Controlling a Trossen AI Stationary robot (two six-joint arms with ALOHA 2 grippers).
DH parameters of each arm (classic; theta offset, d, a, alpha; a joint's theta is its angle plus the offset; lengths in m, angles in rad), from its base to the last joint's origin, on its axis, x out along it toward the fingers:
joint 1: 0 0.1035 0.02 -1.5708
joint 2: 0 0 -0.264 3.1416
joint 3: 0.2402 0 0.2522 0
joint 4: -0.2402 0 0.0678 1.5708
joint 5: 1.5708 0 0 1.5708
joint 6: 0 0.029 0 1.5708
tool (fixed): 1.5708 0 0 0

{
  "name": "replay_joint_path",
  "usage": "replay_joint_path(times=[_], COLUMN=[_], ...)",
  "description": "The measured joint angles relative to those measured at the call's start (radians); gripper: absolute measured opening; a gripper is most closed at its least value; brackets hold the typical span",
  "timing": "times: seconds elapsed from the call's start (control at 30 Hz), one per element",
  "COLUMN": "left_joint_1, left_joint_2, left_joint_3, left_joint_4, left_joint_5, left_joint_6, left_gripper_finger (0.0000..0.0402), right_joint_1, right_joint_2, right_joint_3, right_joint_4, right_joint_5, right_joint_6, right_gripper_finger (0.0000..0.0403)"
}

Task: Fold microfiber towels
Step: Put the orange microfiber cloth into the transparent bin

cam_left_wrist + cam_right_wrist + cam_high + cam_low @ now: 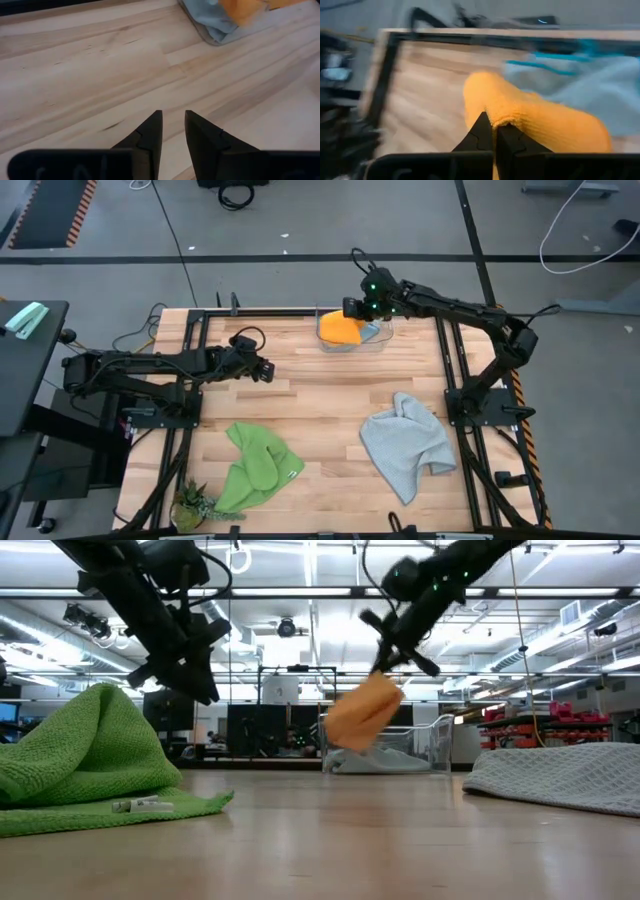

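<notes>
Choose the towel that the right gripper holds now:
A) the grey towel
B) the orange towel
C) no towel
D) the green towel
B: the right gripper is shut on a fold of the orange towel, which hangs from it above the clear bin in the low view.

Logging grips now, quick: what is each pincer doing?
Left pincer: open, holding nothing, above bare table.
Right pincer: shut on the yellow-orange towel, lifted over the clear bin.
</notes>
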Motion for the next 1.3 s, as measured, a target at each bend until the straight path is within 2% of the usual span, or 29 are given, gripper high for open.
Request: replay_joint_path(times=[0.13, 0.27, 0.63, 0.77, 1.0, 1.3], left_joint_1=[0.012, 0.028, 0.033, 0.037, 0.065, 0.068], left_joint_2=[0.000, 0.000, 0.000, 0.000, 0.000, 0.000], left_joint_3=[0.000, 0.000, 0.000, 0.000, 0.000, 0.000], left_joint_4=[0.006, 0.008, 0.014, 0.014, 0.014, 0.014], left_joint_5=[-0.007, -0.007, -0.007, -0.010, -0.011, -0.011], left_joint_6=[0.000, 0.001, 0.000, 0.000, 0.001, 0.027], left_gripper_finger=[0.0089, 0.0084, 0.0091, 0.0089, 0.0084, 0.0090], right_joint_1=[-0.061, -0.088, -0.154, -0.168, -0.167, -0.167], right_joint_2=[0.066, 0.131, 0.200, 0.200, 0.199, 0.198], right_joint_3=[-0.001, -0.001, -0.001, -0.001, -0.001, -0.001], right_joint_4=[-0.052, -0.046, -0.037, -0.041, -0.042, -0.042], right_joint_5=[-0.051, -0.049, 0.115, 0.129, 0.132, 0.132], right_joint_6=[0.017, 0.017, -0.012, -0.009, -0.016, -0.119], right_gripper_finger=[0.0000, 0.0000, 0.0000, 0.0003, 0.0032, 0.0090])
